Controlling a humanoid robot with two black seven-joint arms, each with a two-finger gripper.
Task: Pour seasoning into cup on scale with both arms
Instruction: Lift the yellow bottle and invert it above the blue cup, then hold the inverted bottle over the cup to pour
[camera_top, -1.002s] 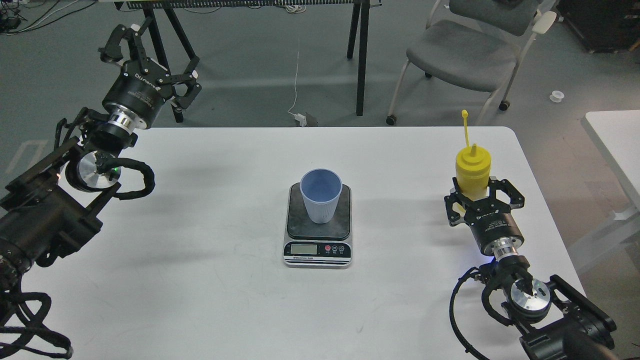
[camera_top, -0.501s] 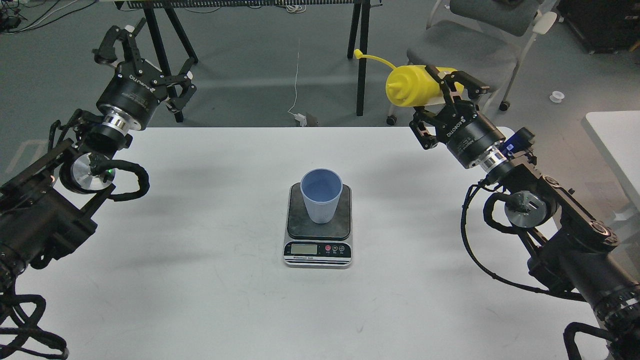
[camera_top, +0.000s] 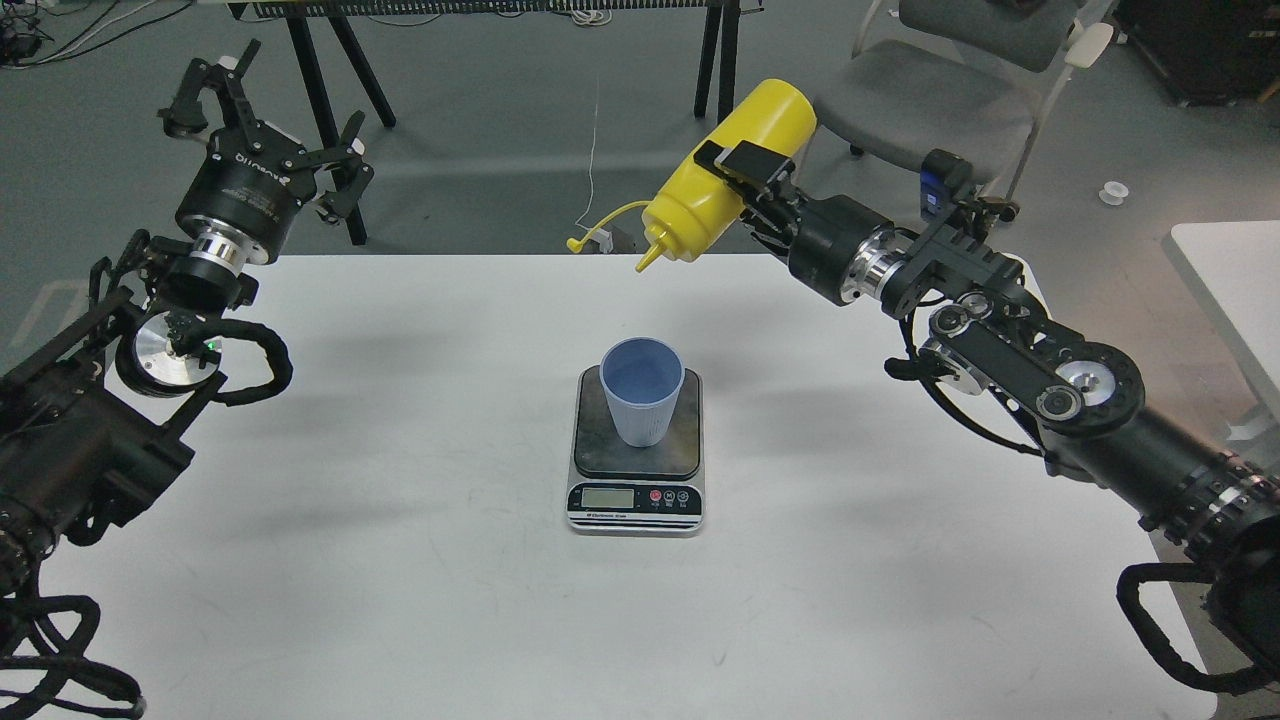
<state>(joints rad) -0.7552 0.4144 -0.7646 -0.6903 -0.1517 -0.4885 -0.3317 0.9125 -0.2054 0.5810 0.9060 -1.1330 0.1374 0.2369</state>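
The light-blue ribbed cup (camera_top: 642, 390) stands upright on the dark plate of the scale (camera_top: 637, 455) at the table's middle. My right gripper (camera_top: 745, 170) is shut on the yellow seasoning bottle (camera_top: 725, 180) and holds it in the air, tipped with its nozzle pointing down and left, behind and above the cup. Its cap strap hangs to the left. My left gripper (camera_top: 265, 110) is open and empty, raised beyond the table's far left corner, far from the cup.
The white table (camera_top: 400, 560) carries only the scale and cup. A grey chair (camera_top: 930, 100) and black table legs (camera_top: 720, 110) stand on the floor behind. A second white table edge (camera_top: 1230, 290) is at the right.
My right arm has lifted the bottle from the table's right side, swung it left toward the cup, and tipped it nozzle-down. My left gripper has drifted slightly left.
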